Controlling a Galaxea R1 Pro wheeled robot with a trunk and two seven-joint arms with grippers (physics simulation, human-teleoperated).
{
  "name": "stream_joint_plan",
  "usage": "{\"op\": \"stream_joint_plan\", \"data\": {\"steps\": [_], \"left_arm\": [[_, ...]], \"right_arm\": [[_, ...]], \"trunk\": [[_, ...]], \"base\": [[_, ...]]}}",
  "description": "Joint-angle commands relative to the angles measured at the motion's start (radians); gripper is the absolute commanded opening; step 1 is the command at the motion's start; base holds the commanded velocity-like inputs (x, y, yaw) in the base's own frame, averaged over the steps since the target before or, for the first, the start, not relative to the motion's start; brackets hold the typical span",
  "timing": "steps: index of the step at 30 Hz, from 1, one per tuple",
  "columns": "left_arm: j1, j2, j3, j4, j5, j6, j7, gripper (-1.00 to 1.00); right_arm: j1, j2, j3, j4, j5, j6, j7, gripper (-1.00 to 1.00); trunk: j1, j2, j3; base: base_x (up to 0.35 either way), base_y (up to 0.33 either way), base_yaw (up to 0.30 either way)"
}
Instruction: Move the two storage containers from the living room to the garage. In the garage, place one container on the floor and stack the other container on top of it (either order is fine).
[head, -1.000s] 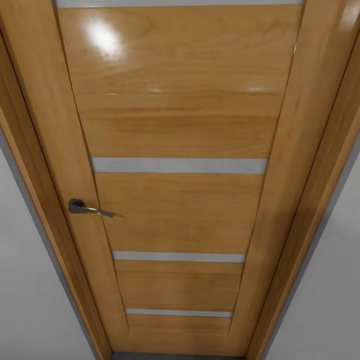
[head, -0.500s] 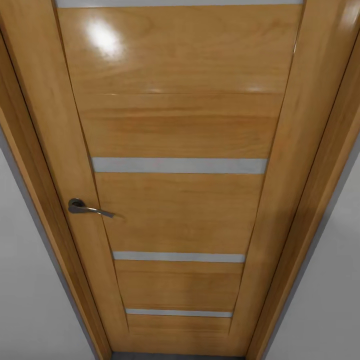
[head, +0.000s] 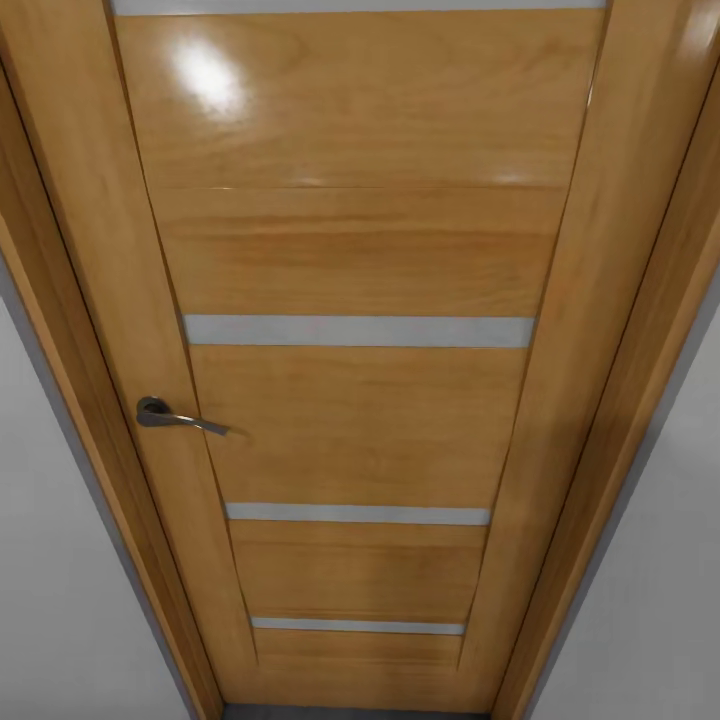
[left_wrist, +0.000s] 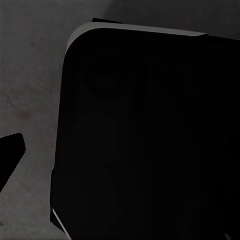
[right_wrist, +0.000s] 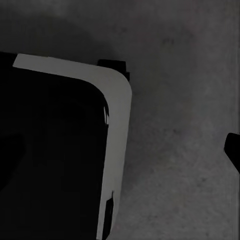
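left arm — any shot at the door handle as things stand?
Probably not yet. The door handle sits on the closed door's left side, while the left wrist view looks down at dark grey floor beside the robot's black base, so that arm seems lowered.

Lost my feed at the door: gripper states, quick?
Left gripper: cannot be told; one dark fingertip shows.
Right gripper: cannot be told; one dark fingertip shows.
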Motion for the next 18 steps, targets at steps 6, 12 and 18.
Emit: {"op": "stream_joint_plan", "data": {"steps": [6,12,18], "left_arm": [[0.0,0.0,0.002,-0.001,0.007,-0.001,-0.001,1.0],[0.001,0.0,0.002,-0.001,0.007,-0.001,-0.001,1.0],[0.001,0.0,0.002,-0.001,0.007,-0.001,-0.001,1.0]], "right_arm": [[-0.001,-0.045,0.008,-0.181,0.03,0.042,-0.005,1.0],[-0.011,-0.079,0.007,-0.39,0.043,0.197,-0.017,1.0],[-0.016,-0.087,0.006,-0.591,0.046,0.28,-0.07,1.0]], "trunk": [[0.0,0.0,-0.001],[0.0,0.0,-0.001],[0.0,0.0,-0.001]], "base": [[0.0,0.0,0.0],[0.0,0.0,0.0],[0.0,0.0,0.0]]}}
